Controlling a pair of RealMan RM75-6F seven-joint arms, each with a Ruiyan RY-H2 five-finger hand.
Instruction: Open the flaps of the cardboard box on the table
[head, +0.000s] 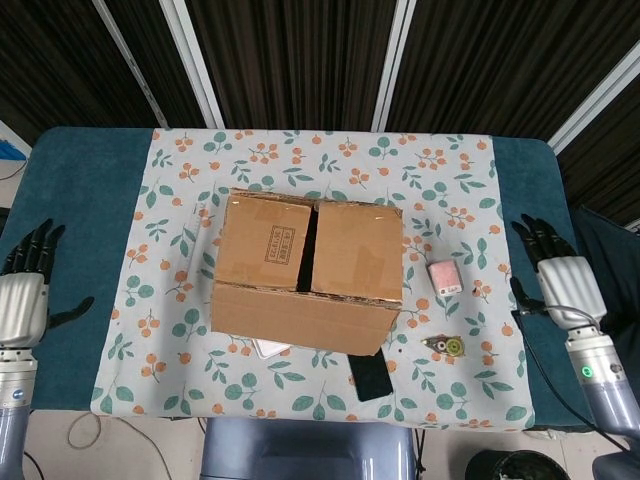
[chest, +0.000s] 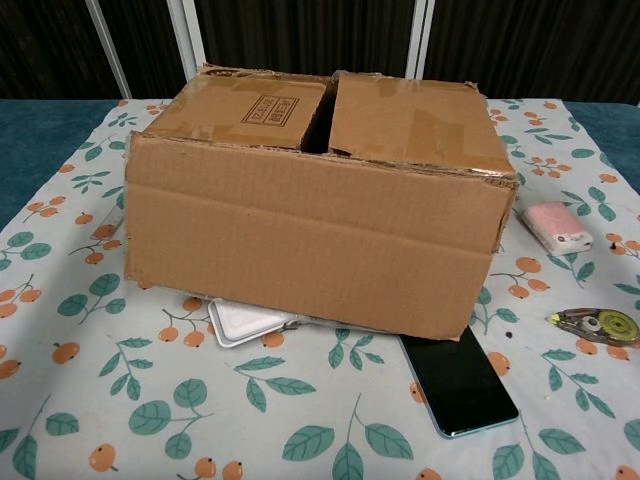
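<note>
The cardboard box (head: 305, 270) (chest: 320, 200) sits mid-table on the floral cloth, its two top flaps folded down with a narrow dark gap between them. My left hand (head: 25, 285) hovers far left over the teal table edge, fingers spread, holding nothing. Over the right teal edge my right hand (head: 558, 275) is likewise spread and holds nothing. Both hands are well apart from the box. Neither hand shows in the chest view.
A black phone (head: 372, 375) (chest: 458, 385) and a white flat item (chest: 245, 322) poke out from under the box's front. A pink eraser-like block (head: 444, 276) (chest: 558, 226) and a correction tape (head: 446, 346) (chest: 594, 324) lie to the box's right.
</note>
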